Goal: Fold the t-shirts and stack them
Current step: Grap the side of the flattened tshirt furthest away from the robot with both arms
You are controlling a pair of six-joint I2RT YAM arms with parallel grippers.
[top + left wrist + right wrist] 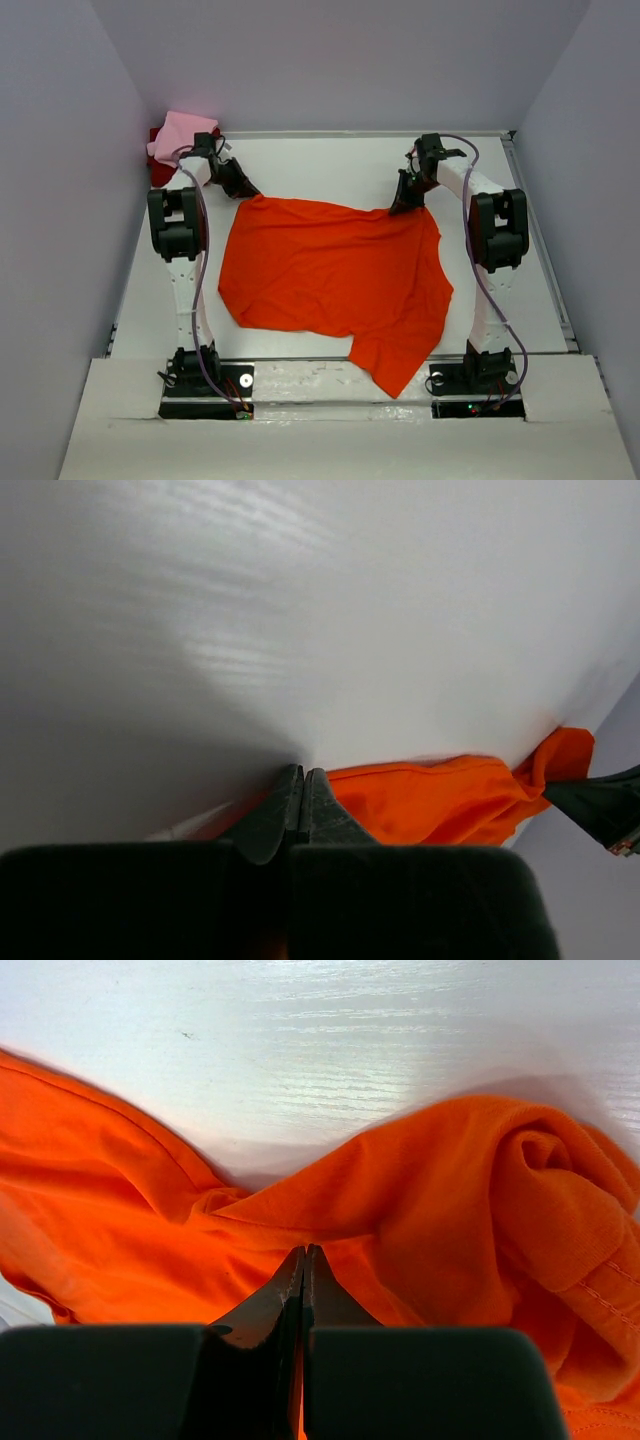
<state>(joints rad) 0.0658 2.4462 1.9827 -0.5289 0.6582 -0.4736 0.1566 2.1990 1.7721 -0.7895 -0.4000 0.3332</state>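
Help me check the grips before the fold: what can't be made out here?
- Top view: dark red t-shirt, mostly hidden under the pink t-shirt.
- Left wrist view: whether the shut left gripper pinches the orange t-shirt; its own fingers hide the contact.
- Top view: fingertips of the right gripper, too small and dark against the cloth.

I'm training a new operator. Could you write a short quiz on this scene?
1. True or false: the orange shirt is already folded small.
2. Where is the pink shirt? A) far left corner of the table B) near right corner C) on the orange shirt
3. Fill in: the left gripper and right gripper are both ___ on the orange shirt's far corners.
Key: 1 false; 2 A; 3 shut.
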